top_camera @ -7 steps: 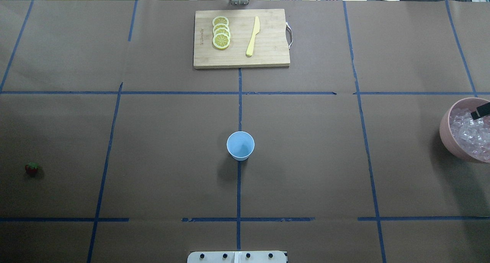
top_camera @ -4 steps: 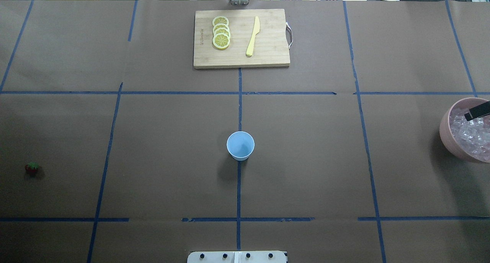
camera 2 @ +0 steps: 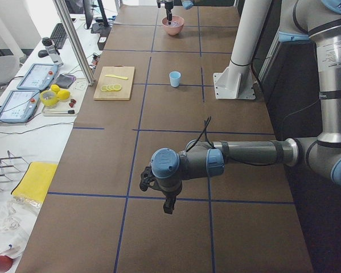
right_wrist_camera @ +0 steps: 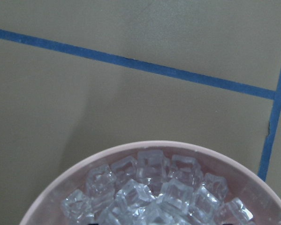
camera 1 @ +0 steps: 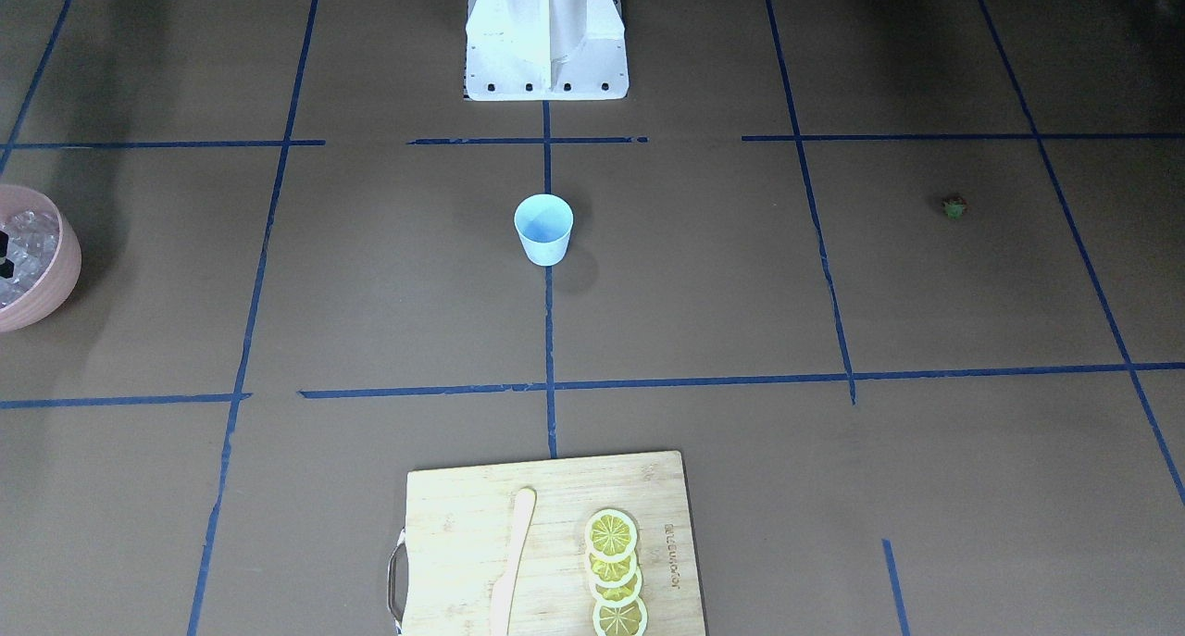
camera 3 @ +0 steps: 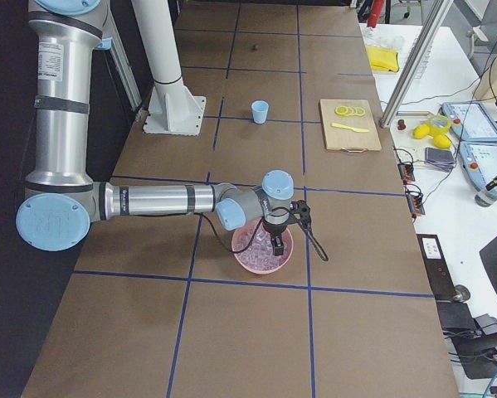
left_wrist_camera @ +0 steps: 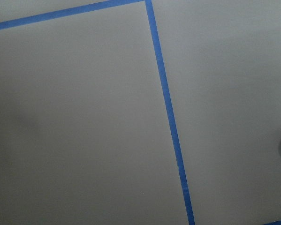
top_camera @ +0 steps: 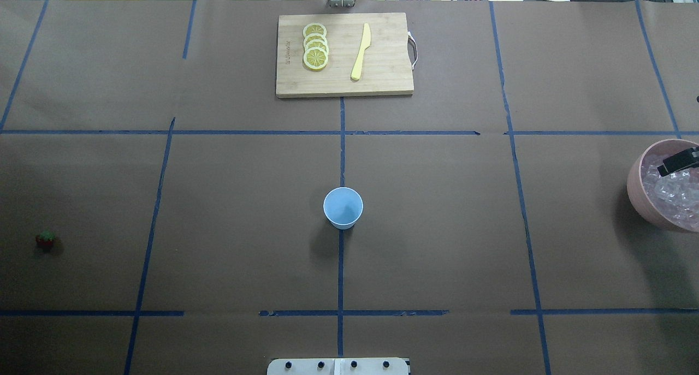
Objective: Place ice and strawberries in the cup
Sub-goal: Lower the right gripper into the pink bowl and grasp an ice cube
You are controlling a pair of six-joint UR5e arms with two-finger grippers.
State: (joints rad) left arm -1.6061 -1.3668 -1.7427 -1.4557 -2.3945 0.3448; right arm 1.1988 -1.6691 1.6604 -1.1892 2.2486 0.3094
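At table centre the cup [top_camera: 343, 207] is found empty, ice [top_camera: 671, 192] left in the bowl [top_camera: 633, 185] under the right gripper [top_camera: 676, 162], strawberry [top_camera: 45, 239] untouched well apart; that gripper is open, but whether the left gripper [camera 2: 169, 206] is clenched cannot be told.

table [top_camera: 437, 227] | blue tape [top_camera: 341, 146] grid | on it: cup [top_camera: 343, 207]; strawberry [top_camera: 45, 239]; pink bowl [top_camera: 634, 195]; cutting board [top_camera: 387, 53]

- Both arms [camera 3: 148, 201] are shiny grey tubes.
- The round caps [camera 3: 52, 221] at the bends are light blue.
- A thin black cable [camera 3: 313, 238] hangs off one arm.
- The white base [camera 1: 546, 43] has dark screws [camera 1: 529, 87].
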